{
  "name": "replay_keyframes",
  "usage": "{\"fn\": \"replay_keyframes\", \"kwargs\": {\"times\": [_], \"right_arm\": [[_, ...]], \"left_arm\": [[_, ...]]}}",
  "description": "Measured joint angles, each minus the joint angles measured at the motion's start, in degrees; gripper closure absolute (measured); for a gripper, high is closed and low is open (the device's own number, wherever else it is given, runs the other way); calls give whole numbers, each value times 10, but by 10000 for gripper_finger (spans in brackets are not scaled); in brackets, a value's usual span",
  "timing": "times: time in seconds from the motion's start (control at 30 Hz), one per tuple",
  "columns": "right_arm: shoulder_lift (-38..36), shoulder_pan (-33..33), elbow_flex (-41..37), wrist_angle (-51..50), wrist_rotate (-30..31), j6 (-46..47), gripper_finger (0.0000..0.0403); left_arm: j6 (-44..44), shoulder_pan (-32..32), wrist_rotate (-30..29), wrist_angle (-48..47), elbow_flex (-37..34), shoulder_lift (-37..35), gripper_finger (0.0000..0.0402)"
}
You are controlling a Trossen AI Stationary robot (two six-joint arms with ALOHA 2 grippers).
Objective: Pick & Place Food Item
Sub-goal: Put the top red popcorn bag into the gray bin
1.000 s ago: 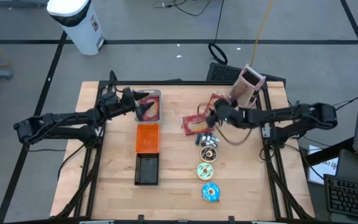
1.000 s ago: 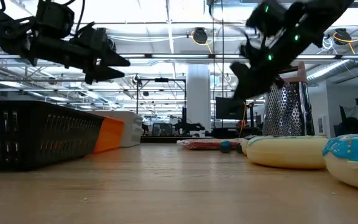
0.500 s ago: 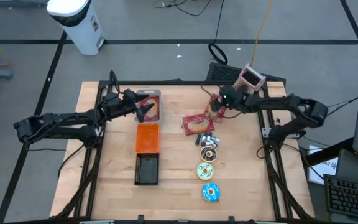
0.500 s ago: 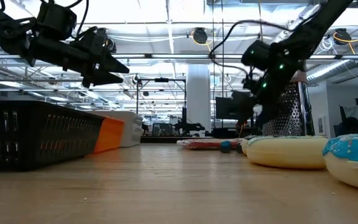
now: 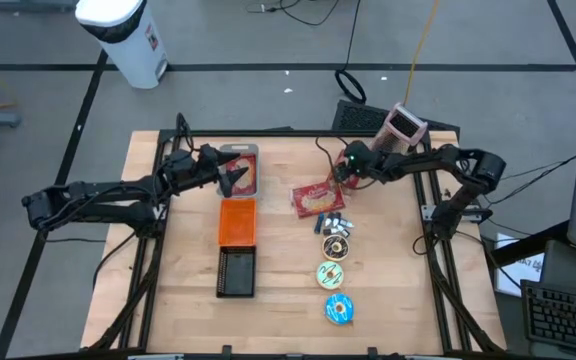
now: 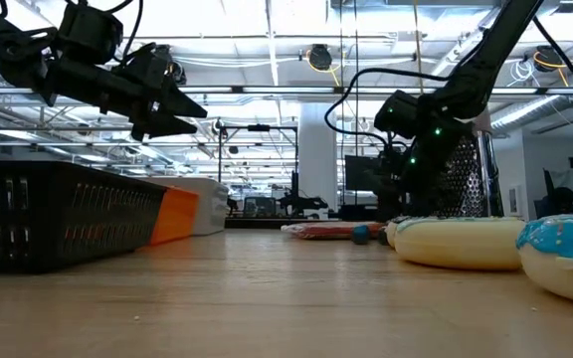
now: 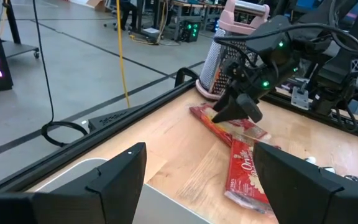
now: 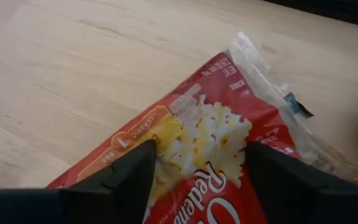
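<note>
A red popcorn bag [image 5: 318, 198] lies flat on the wooden table, right of the middle; it also shows in the left wrist view [image 7: 244, 168]. My right gripper [image 5: 340, 175] stands open, slanting down, close over a second red popcorn bag, beyond and right of the first; its fingers straddle the printed face [image 8: 197, 186]. I cannot tell whether they touch it. My left gripper [image 5: 236, 178] hovers open above a grey tray [image 5: 248, 158] at the far left, holding nothing [image 7: 197, 186].
An orange bin [image 5: 236, 222] and a black bin [image 5: 236, 272] lie in a row near of the tray. Three donuts [image 5: 330, 273] lie in a row near of the bag. A pink-topped metal grater [image 5: 403, 128] stands at the far right edge.
My right gripper has come down from well above the table toward the second popcorn bag, its arm swinging toward the table's far edge. The bag has stayed where it was.
</note>
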Motion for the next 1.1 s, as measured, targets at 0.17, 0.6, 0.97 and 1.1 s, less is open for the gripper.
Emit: {"fn": "replay_keyframes", "kwargs": {"times": [0.17, 0.6, 0.97, 1.1], "right_arm": [[-5, 11, -1, 1, -1, 1, 239], [-84, 46, -5, 52, -13, -83, 397], [-198, 184, -4, 133, 97, -320, 402], [-199, 257, -4, 196, 159, -404, 403]], "left_arm": [[0, 0, 0, 0, 0, 0, 105], [-39, 0, -1, 0, 0, 0, 105], [-100, -8, -5, 18, 0, 0, 105], [-107, -36, -6, 44, 0, 0, 105]]}}
